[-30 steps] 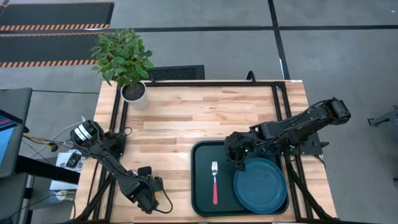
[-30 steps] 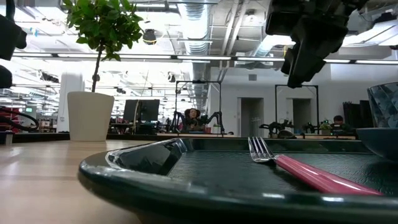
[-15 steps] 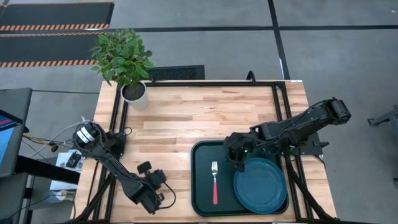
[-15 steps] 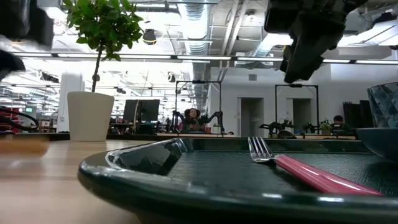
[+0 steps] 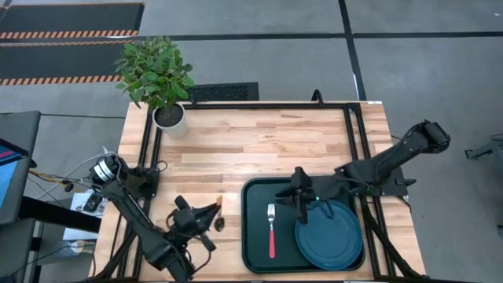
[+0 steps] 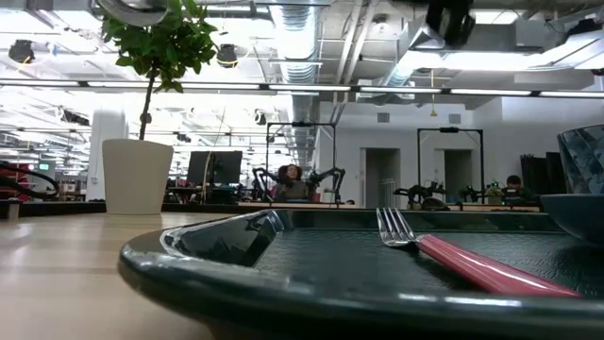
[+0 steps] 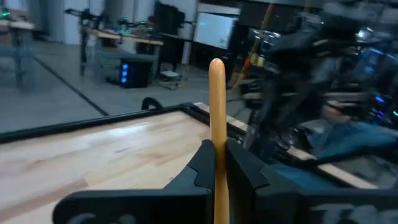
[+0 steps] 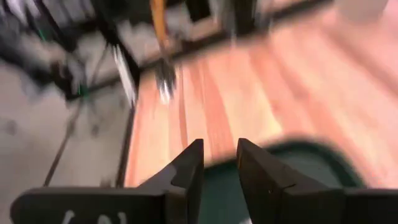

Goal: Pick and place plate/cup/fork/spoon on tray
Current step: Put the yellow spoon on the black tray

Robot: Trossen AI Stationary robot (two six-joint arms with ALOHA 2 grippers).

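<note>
The left gripper [image 5: 211, 216] is at about 7 o'clock of the wooden surface [image 5: 236, 149], just beside the left rim of the tray [image 5: 253, 236]. Its fingers [image 7: 239, 165] are pressed together on the spoon [image 7: 216, 124], holding the smooth orange-yellow plastic handle, which stands up straight between them in the left wrist view. In the high view the handle shows only as a small orange spot at the fingertips; the metal bowl of the spoon shows as a dark oval just below it.

The right gripper [image 5: 299, 191] is above the tray, at about 12 o'clock of the fork [image 5: 271, 228] and at about 10 o'clock of the plate [image 5: 330, 236]. Its two dark fingers [image 8: 189, 168] stand a narrow gap apart and hold nothing.

The tray is a dark green rectangle of plastic with rounded corners and a raised rim; in the low view its floor has a fine grainy texture. It lies at about 5 o'clock of the surface. The fork lies flat in the left half of the tray, silver tines toward 12 o'clock and glossy red handle toward 6 o'clock. The plate is round, shallow and dark teal-blue, and rests in the right half of the tray. The surface is made of pale wooden planks with visible grain. A white pot with a leafy plant [image 5: 161, 86] stands at its 11 o'clock corner.
</note>
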